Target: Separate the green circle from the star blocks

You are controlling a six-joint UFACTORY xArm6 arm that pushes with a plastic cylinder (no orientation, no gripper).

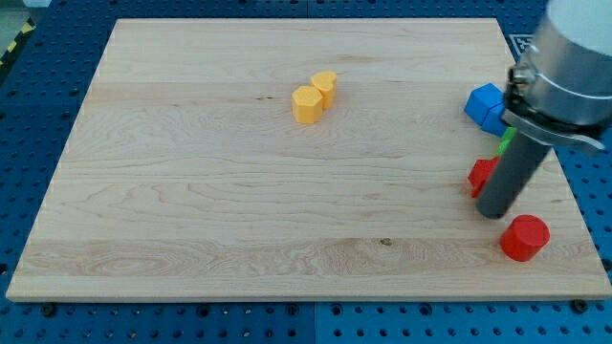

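- the green circle (506, 139) shows only as a thin bright green sliver at about 3 o'clock on the board (239, 191), mostly hidden behind the dark rod; its round shape cannot be confirmed from here.
- there is no claw on this arm, so nothing opens, closes or grips; my tip (495, 212) rests on the wood just below the green piece, toward 6 o'clock of it.
- a red block (480, 176), shape unclear, sits touching the rod at 11 o'clock of my tip, and a blue block (486, 105) lies just beside the green one at 11 o'clock.
- risk, as i judge it: with the pieces packed this close, a push may drag the red or blue one along, or slip past the hidden green edge.
- a red cylinder (524, 237) lies at 4 o'clock of my tip; two yellow blocks (315, 96) sit touching, well apart at 10 o'clock.
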